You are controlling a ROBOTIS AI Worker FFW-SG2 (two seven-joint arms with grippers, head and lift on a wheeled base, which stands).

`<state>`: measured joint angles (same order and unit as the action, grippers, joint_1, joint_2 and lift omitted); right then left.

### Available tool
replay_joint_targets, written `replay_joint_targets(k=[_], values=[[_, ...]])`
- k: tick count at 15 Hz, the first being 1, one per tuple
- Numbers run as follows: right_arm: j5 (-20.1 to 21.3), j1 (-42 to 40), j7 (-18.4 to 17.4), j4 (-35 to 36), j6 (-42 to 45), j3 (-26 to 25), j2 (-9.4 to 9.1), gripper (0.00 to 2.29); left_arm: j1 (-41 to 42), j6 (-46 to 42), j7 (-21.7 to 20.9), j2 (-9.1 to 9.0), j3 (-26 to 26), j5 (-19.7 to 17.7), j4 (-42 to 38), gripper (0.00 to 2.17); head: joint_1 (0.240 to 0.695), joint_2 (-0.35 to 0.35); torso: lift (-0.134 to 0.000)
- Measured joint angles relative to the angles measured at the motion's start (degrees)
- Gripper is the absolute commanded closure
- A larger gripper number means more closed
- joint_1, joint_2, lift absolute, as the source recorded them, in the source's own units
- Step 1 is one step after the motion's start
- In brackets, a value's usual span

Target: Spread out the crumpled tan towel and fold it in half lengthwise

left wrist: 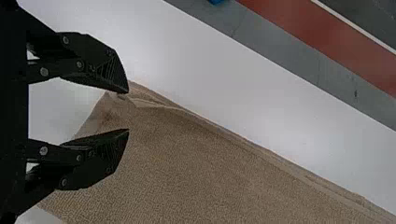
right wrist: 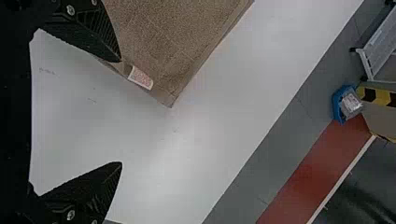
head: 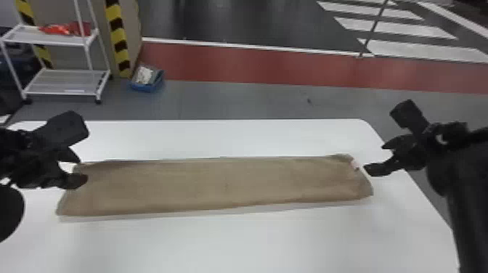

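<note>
"So, what did your head view show?"
"I had the tan towel (head: 218,186) in a long, flat strip across the white table (head: 236,247). My left gripper (head: 81,170) was at its left end, my right gripper (head: 375,158) just beyond its right end"
"And the left wrist view?"
"There I saw the left gripper's (left wrist: 128,111) fingers standing apart at a slightly rumpled corner"
"The right wrist view?"
"My right gripper's (right wrist: 121,112) fingers were spread wide over the tabletop, one close to the small white label (right wrist: 141,78) on the towel's edge"
</note>
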<state>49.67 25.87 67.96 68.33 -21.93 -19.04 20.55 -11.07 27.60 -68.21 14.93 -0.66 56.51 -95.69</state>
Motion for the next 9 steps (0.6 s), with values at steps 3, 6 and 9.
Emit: replay_joint_targets(k=[3,6,9], values=[[-2.0,0.0,0.6,0.6,-1.4,-0.9,0.09,0.11,0.1,0.4,1.8,-0.28,1.4,-0.5,-1.2,0.0,0.695,-0.167,-0.124],[-2.8,-0.4,0.6,0.8,-1.8,-1.4,0.16,0.11,0.2,3.9,3.5,-0.48,2.0,-1.0,-2.1,0.07,0.695,-0.16,-0.124],[-4.1,-1.3,0.5,2.0,-3.5,-2.3,0.19,0.12,0.2,9.5,3.7,-0.59,3.8,-4.1,-2.7,0.09,0.695,-0.15,-0.124]])
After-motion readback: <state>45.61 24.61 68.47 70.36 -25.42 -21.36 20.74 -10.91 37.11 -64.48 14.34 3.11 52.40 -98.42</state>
